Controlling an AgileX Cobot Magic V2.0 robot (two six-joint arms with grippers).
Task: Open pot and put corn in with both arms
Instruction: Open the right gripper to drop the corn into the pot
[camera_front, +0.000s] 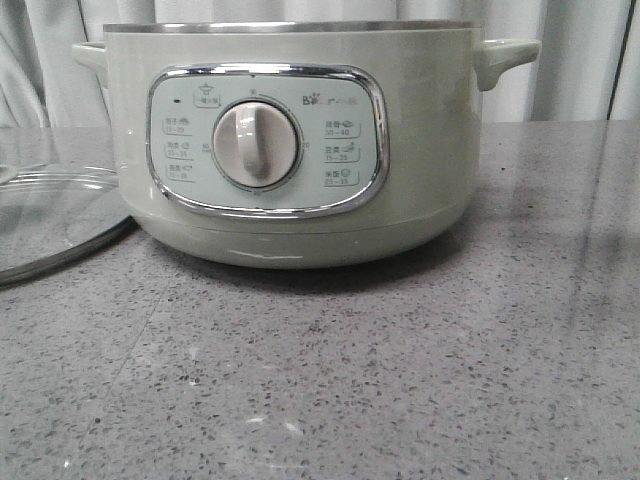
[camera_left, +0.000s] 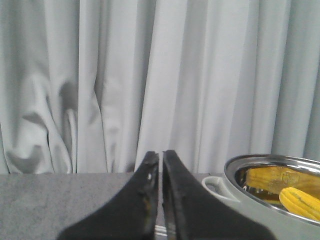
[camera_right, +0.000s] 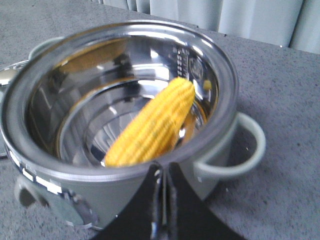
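Note:
The pale-green pot (camera_front: 290, 150) stands open on the grey table, its cream dial facing me. The yellow corn (camera_right: 152, 125) lies inside its shiny steel bowl, leaning against the wall; it also shows in the left wrist view (camera_left: 300, 200). The pot's rim shows in the left wrist view (camera_left: 235, 172) and its side in the right wrist view (camera_right: 125, 195). My left gripper (camera_left: 160, 155) is shut and empty, left of the pot. My right gripper (camera_right: 165, 167) is shut and empty, just outside the pot's near rim, above the table. Neither gripper shows in the front view.
The round glass lid with a metal rim (camera_front: 50, 225) lies flat on the table to the pot's left, touching its base. A pale curtain (camera_left: 150, 75) hangs behind the table. The pot's side handles (camera_right: 240, 150) stick out.

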